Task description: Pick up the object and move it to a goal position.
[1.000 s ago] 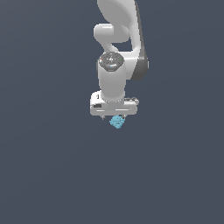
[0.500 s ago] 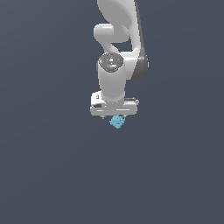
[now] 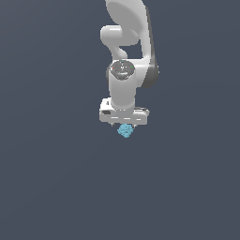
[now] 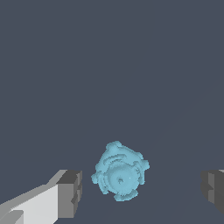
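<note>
The object (image 3: 125, 131) is a tiny light-blue lumpy blob lying on the dark grey surface. It also shows in the wrist view (image 4: 120, 171). My white gripper (image 3: 124, 126) hangs straight over it, pointing down, with the hand just above the blob. In the wrist view my gripper (image 4: 142, 192) is open. One dark finger pad (image 4: 70, 192) stands on one side of the object and the other pad (image 4: 214, 190) stands well off on the other side. Neither pad touches the object, which lies nearer the first pad.
A plain dark grey surface (image 3: 56, 178) fills both views. The white arm (image 3: 129, 42) rises above the gripper. Nothing else is in view.
The arm and gripper have turned slightly above the object. The object has not moved.
</note>
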`<state>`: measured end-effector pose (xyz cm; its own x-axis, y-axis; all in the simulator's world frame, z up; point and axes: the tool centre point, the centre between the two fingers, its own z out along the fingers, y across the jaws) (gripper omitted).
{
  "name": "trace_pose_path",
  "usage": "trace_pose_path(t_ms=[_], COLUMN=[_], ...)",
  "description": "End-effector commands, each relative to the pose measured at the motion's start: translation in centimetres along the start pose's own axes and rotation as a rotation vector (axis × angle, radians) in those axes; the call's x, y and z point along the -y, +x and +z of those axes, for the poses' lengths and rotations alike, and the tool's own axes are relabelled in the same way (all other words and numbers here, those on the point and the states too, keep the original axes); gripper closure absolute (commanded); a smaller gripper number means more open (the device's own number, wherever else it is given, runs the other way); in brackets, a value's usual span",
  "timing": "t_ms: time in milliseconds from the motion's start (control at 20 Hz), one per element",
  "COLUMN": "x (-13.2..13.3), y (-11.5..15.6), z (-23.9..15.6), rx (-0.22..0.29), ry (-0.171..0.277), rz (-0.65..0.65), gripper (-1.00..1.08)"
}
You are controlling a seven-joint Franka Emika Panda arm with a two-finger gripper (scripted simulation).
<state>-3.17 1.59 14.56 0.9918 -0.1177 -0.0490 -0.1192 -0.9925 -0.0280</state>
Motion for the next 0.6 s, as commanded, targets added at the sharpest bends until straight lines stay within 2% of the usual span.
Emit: trace_pose_path(t_ms=[0,550], x=[0.1,0.7], y=[-0.5,-3.1], z=[0.7,3.9], rx=[-0.005,-0.033], ry=[-0.003,-0.013], rz=[0.049,0.309], gripper=[-0.92,-0.92])
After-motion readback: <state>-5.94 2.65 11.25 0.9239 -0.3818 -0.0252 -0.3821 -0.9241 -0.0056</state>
